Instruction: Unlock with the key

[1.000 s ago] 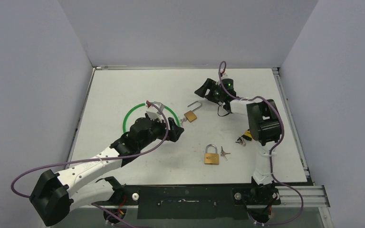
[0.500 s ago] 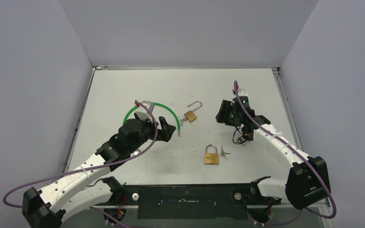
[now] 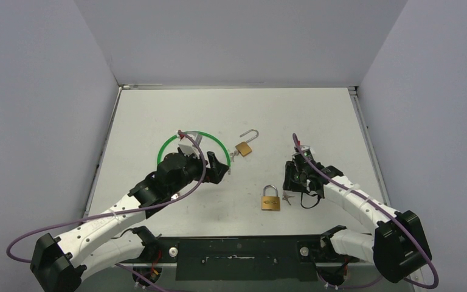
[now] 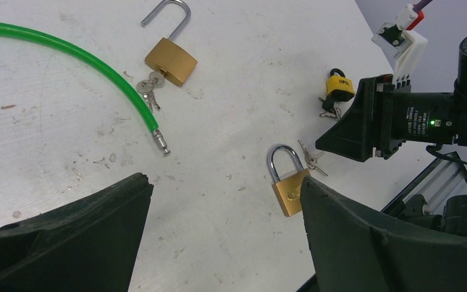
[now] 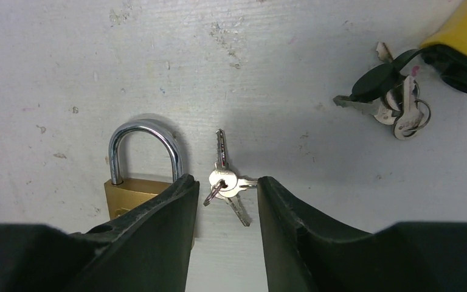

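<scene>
Right gripper (image 5: 224, 185) stands partly open, its fingertips straddling the small key bunch (image 5: 225, 179) at lower centre of the right wrist view, with no clamping contact evident. Closed brass padlock (image 5: 126, 193) lies just left of the keys, partly behind the left finger. Left gripper (image 4: 225, 185) is spread wide, holding nothing, near the green cable (image 4: 97, 64) end.

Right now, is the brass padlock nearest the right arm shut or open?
Shut: the padlock has both ends of its shackle seated in the body, while the farther padlock has one end hanging free.
</scene>
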